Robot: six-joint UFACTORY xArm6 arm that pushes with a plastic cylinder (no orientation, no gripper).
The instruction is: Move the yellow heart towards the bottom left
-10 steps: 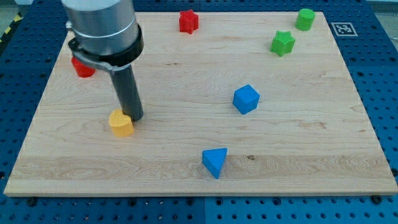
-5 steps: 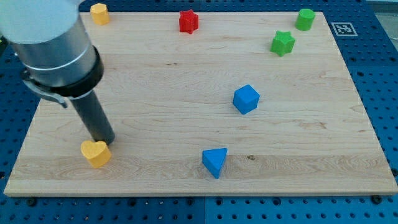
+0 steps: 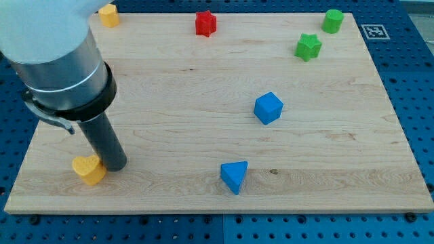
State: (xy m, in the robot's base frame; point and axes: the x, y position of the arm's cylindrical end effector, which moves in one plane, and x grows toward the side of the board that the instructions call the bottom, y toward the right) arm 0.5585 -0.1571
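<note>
The yellow heart (image 3: pixel 88 169) lies near the bottom left corner of the wooden board (image 3: pixel 203 81). My tip (image 3: pixel 115 166) rests on the board right against the heart's right side, touching it. The arm's grey body covers the board's upper left part.
A second yellow block (image 3: pixel 108 13) sits at the top left edge. A red star (image 3: pixel 205 23) is at the top middle. A green star (image 3: pixel 308 47) and a green cylinder (image 3: pixel 332 20) are at the top right. A blue cube (image 3: pixel 268 108) and a blue triangular block (image 3: pixel 234 176) lie right of centre.
My tip has pushed the yellow heart down and to the left across the board. The red block at the left is now hidden behind the arm.
</note>
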